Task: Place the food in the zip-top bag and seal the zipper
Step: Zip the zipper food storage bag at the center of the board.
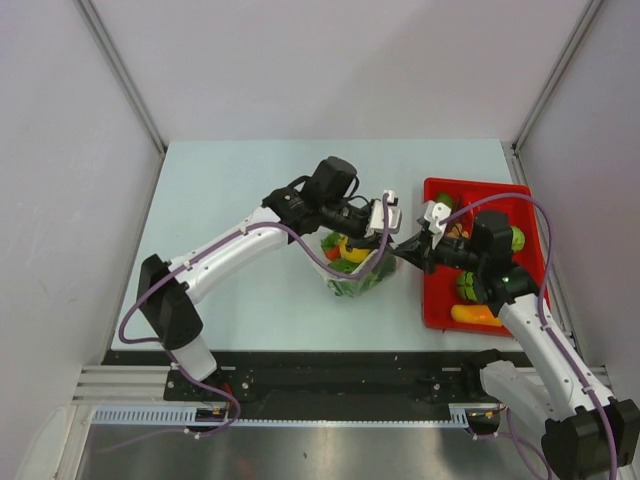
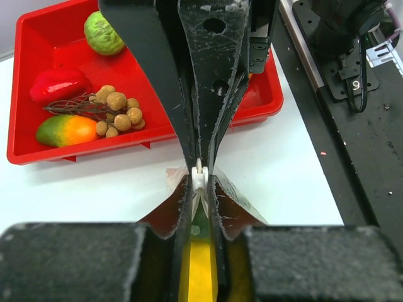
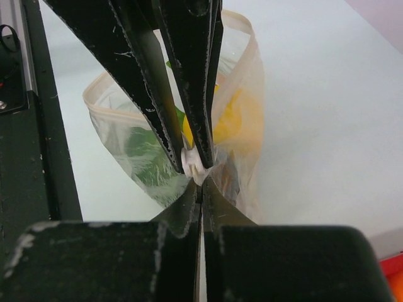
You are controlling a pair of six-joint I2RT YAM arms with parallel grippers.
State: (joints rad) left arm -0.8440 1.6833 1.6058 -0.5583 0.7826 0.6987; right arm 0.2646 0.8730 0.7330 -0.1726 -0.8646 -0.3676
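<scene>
This bag looks floppy and slick; my left fingers and right fingers both pinch its zipper, the firmest hold.

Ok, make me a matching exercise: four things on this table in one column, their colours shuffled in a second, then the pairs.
Things:
1. bag
2. tray
3. mango
4. berries

Colours:
a. red
b. tan
c. clear
d. green and orange

Pairs: 1-c, 2-a, 3-d, 4-b
</scene>
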